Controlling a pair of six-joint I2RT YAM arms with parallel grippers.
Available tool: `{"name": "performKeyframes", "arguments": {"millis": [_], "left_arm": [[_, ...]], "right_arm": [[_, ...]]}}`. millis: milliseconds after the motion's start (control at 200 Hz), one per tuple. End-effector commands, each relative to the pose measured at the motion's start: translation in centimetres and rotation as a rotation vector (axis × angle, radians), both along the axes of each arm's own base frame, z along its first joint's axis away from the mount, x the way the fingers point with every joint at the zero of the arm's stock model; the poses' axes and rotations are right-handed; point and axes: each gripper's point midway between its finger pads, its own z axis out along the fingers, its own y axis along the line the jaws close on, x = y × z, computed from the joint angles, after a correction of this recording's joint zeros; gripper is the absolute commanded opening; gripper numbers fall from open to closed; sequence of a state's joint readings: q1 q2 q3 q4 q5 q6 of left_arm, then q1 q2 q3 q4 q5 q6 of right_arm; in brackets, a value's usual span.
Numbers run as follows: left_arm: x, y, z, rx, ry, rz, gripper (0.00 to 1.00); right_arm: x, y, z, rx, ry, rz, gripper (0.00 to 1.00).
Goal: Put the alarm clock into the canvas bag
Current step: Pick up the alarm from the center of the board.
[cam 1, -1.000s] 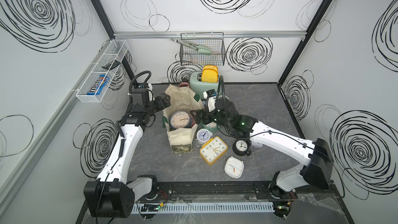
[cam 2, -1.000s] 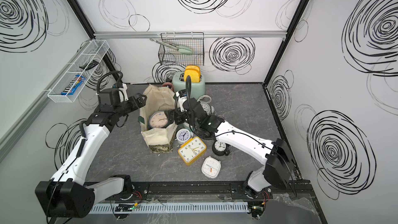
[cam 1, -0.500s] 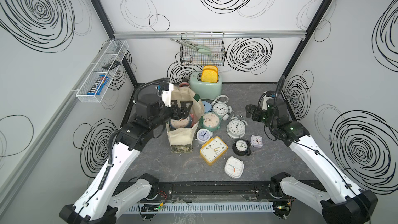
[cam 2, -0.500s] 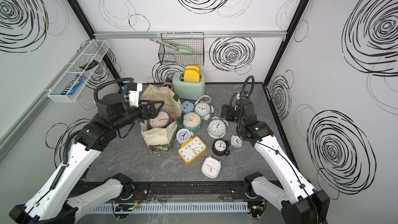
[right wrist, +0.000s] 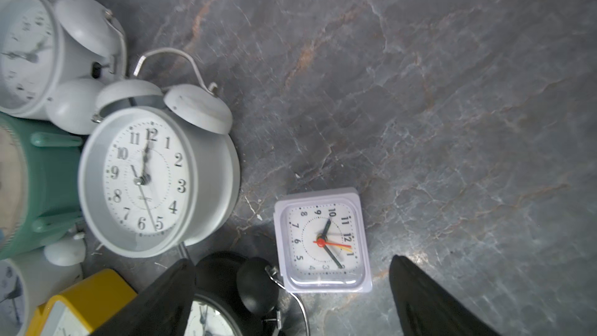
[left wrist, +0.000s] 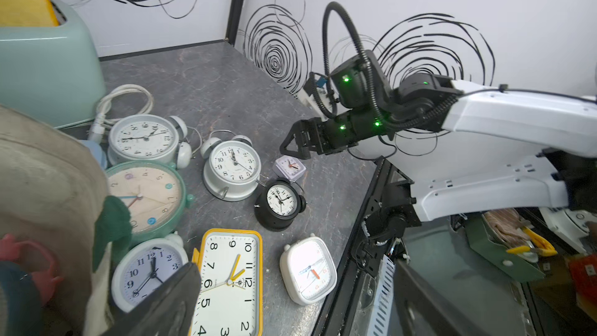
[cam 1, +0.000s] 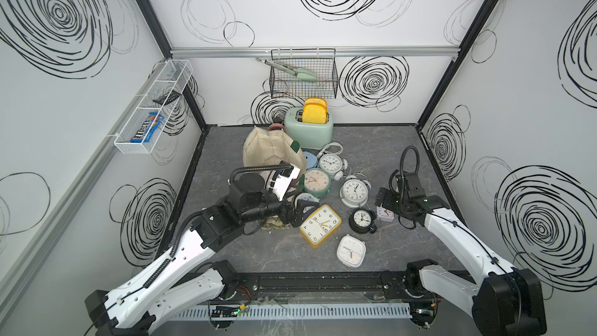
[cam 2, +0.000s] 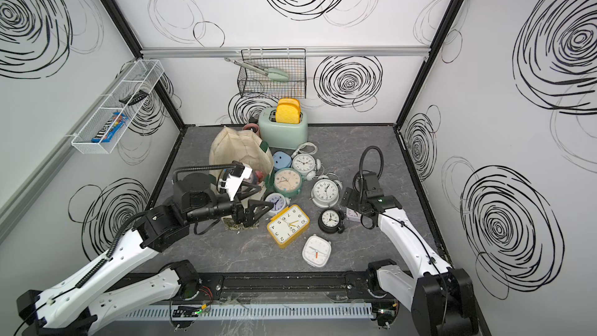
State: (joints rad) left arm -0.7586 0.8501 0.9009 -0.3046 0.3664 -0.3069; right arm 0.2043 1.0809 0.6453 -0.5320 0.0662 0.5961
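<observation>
— Where do the pincers stand?

— My right pincer [right wrist: 290, 259] hangs spread wide and empty just over the small lilac clock [right wrist: 321, 240], touching nothing. My left pincer [cam 2: 263, 214] is released too and holds nothing. It sits above the leafy foot of the bag [cam 1: 271, 147], beside the yellow clock [cam 1: 319, 226].

— What crowds them?

— The black clock [cam 1: 361, 219] sits just beside the lilac one. My left arm's wrist lies across the bag's mouth, so I see little inside, only a pink thing [left wrist: 29, 250].

— Count the clocks.

— Eight faces on the table [cam 1: 371, 143]. One white bell clock [cam 1: 353, 190] is near the lilac one, and another white bell clock [cam 1: 331, 163] is nearer the back. There is one mint clock [cam 1: 316, 181], and one lavender-faced clock [left wrist: 150, 273] half under my left pincer. Then the yellow, the black and the lilac, and one white square clock [cam 1: 350, 250] nearest the front rail. I can't make out a blue rounded thing [cam 2: 281, 160] by the bag.

— And the bag?

— It slumps just beside the mint clock, in front of the toaster [cam 1: 308, 130]. The toaster holds two yellow slices [cam 1: 315, 113], with one white cord [cam 1: 332, 148] beside it. On the back wall, one wire basket [cam 1: 303, 88] carries one pair of tongs [cam 1: 290, 71]. One wire shelf [cam 1: 151, 108] on the side wall holds a candy pack [cam 1: 147, 127].
</observation>
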Motion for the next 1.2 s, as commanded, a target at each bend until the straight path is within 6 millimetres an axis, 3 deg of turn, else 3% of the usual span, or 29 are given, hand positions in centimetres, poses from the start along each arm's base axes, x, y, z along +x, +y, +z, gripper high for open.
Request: {"name": "performKeyframes", "arguments": {"millis": [0,350,705,861,1006,1196], "left_arm": [[0.3,-0.9,1.6,-0.051,-0.086,-0.019,0.96],[0.5,-0.7,1.4,-0.072,-0.091,0.000,0.96],[0.3,0.0,1.8,-0.094,-0.093,0.025,0.96],[0.1,0.5,2.6,-0.116,-0.094,0.033,0.96],[0.5,1.1,2.5,-0.117,-0.082,0.062,0.96],[0.6,2.0,1.9,-0.111,-0.052,0.080,0.96]], "right_arm": [[-0.7,-0.4,-1.3,-0.002,0.071,-0.051,0.97],[-1.6,-0.8,-5.1,-0.024,0.204,-0.088,0.98],[-1.4,-0.8,-5.9,-0.026,0.209,-0.075,0.76],[-1.4,-0.7,-6.4,-0.025,0.225,-0.067,0.76],[-1.0,-0.3,-6.0,-0.003,0.203,-0.060,0.70],[0.5,0.3,-3.1,0.025,0.102,-0.035,0.54]]}}
